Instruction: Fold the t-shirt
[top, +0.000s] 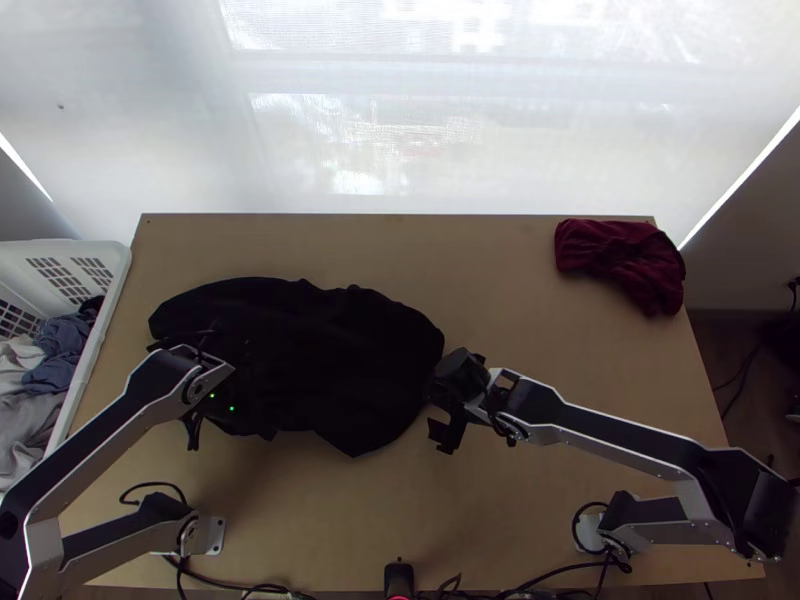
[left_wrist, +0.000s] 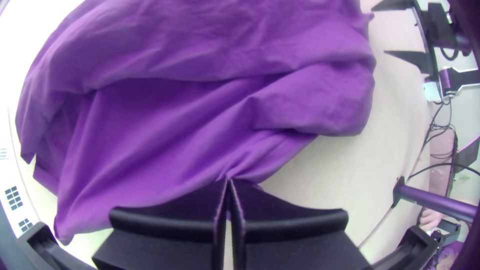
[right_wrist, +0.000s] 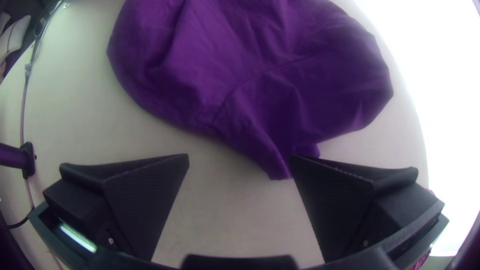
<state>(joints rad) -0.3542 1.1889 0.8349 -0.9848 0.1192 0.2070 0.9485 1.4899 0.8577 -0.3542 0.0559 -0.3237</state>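
Observation:
A dark t-shirt (top: 330, 360), purple in the wrist views, lies bunched and wrinkled across the table's left and middle. My left gripper (top: 220, 402) is over the shirt's left part in the top view. In the left wrist view, the left gripper (left_wrist: 228, 184) is shut on an edge of the t-shirt (left_wrist: 165, 135), with creases running from its fingertips. At the shirt's right end is my right gripper (top: 447, 410). In the right wrist view, the right gripper (right_wrist: 240, 165) stands open; a narrow corner of the t-shirt (right_wrist: 260, 95) points toward one finger, and whether they touch I cannot tell.
A dark red cloth (top: 625, 262) lies crumpled at the table's far right corner. On the left, a white basket (top: 97, 330) holding clothes stands against the table. Cables (top: 540, 580) run along the near edge. Bare table (top: 480, 270) shows beyond the shirt and to its right.

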